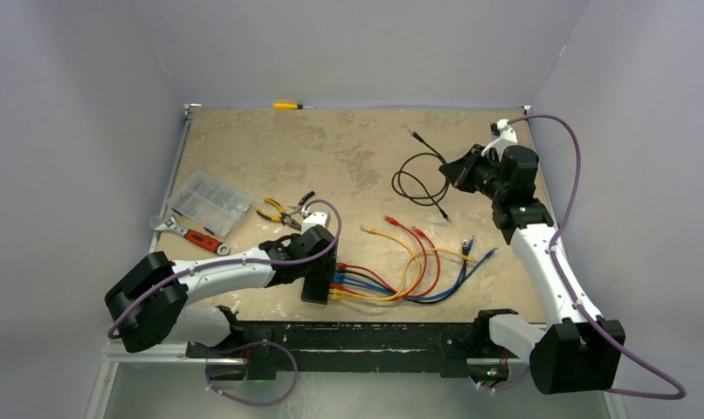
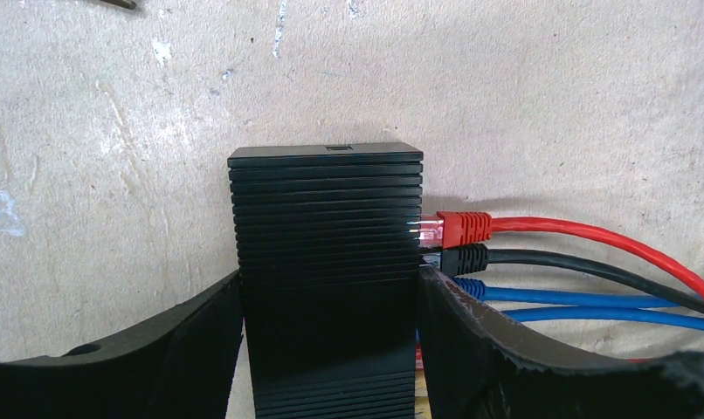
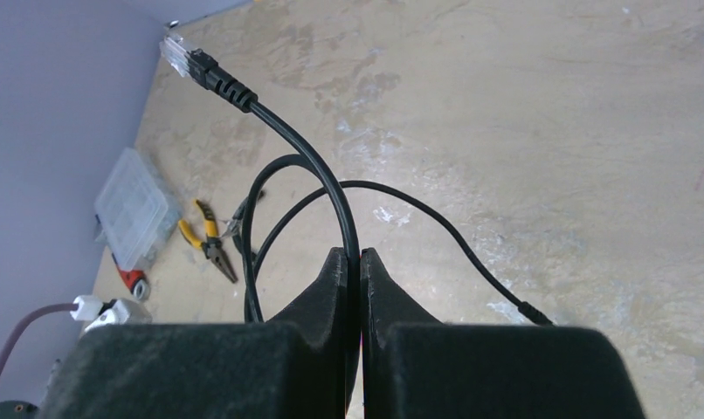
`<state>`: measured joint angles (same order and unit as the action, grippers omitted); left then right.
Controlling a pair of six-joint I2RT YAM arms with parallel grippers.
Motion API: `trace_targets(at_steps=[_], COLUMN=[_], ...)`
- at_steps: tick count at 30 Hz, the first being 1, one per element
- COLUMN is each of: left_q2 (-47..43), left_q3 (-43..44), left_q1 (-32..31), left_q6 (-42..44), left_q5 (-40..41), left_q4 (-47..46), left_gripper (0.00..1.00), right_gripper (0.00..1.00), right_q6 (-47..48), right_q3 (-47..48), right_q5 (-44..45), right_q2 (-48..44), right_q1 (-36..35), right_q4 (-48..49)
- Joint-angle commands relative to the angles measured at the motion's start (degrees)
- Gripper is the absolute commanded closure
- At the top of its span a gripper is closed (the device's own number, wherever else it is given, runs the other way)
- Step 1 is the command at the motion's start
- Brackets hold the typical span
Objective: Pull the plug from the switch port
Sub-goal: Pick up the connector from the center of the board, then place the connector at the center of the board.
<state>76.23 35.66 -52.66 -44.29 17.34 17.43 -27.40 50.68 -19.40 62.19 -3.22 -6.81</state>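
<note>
Clamps the switch (image 2: 327,192) by its sides with the left gripper (image 2: 331,284), jaws partly spread, near the table's (image 1: 348,157) near edge, left of middle, with a red plug (image 2: 453,229) seated. Pinches a loose black cable (image 3: 331,188) in the fully closed right gripper (image 3: 353,262) by the far right corner.

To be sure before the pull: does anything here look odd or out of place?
The black cable, pinched in the shut right gripper, has its plug free in the air, far from the switch that the left gripper clamps.
</note>
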Motion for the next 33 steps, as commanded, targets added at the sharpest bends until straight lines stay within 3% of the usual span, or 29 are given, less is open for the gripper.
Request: trace_targets(at_steps=[1, 14, 27, 33], left_q2=[-0.9, 0.1, 0.4, 1.3], left_q3=[-2.2, -0.9, -1.1, -0.2], left_q1=[0.3, 0.3, 0.3, 0.3], left_q6=[0.5, 1.2, 1.3, 1.9], left_q5=[-0.3, -0.4, -0.3, 0.5], left_q4=[1.5, 2.3, 1.9, 2.8], left_gripper=[0.58, 0.57, 0.57, 0.57], right_gripper=[1.00, 1.00, 1.00, 1.00], right_q6=[-0.5, -2.3, 0.2, 0.5], right_q3=[2.4, 7.3, 24.6, 34.9], right_q5=[-5.5, -6.4, -2.7, -6.2], right_q2=[1.4, 12.2, 33.8, 44.8], right_q1=[-0.3, -3.9, -8.8, -8.8], right_q4=[3.9, 9.5, 7.1, 2.3])
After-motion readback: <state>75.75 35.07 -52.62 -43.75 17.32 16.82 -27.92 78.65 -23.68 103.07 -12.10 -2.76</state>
